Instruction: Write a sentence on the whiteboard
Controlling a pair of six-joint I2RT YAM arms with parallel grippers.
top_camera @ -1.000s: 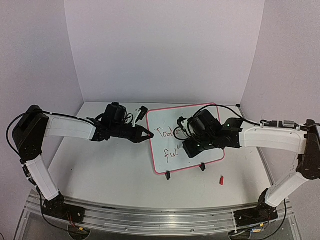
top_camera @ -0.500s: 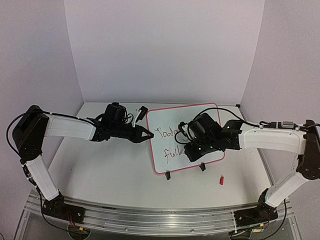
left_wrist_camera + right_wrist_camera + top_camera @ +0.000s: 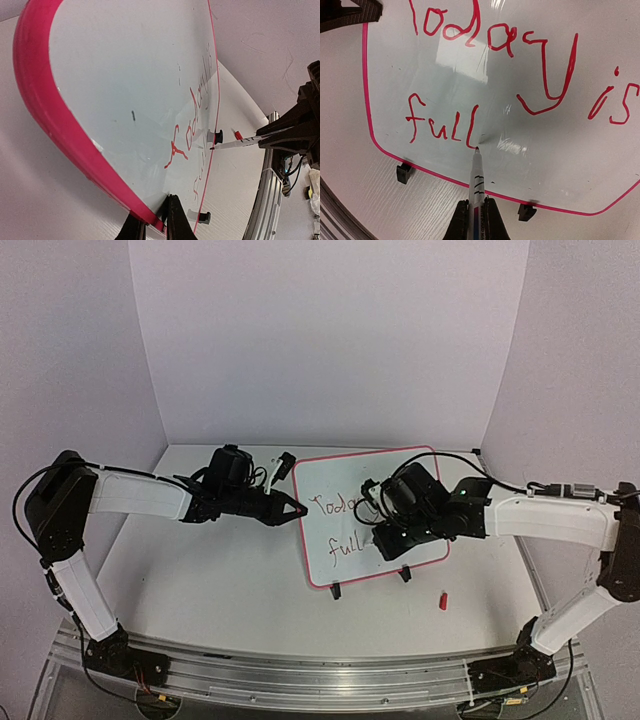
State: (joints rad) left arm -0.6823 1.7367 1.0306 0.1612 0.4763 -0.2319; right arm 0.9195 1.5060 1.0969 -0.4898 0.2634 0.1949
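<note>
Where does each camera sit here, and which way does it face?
Top external: high behind the robot, looking down; left arm, right arm and whiteboard show.
Left wrist: on left gripper, looking along the whiteboard; fingers clamp its frame.
Right wrist: on right gripper, facing the sentence; fingers hold the marker.
Both wrist views share marker and sentence.

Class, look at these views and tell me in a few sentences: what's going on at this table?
The right gripper holds a red marker with its tip on the whiteboard, at the foot of the second l in "full". The sentence reads "Today is / full", so it looks unfinished. The left gripper is clamped on the whiteboard's left edge, apparently steadying it. A small red cap lies in front of the board, near its right corner.
</note>
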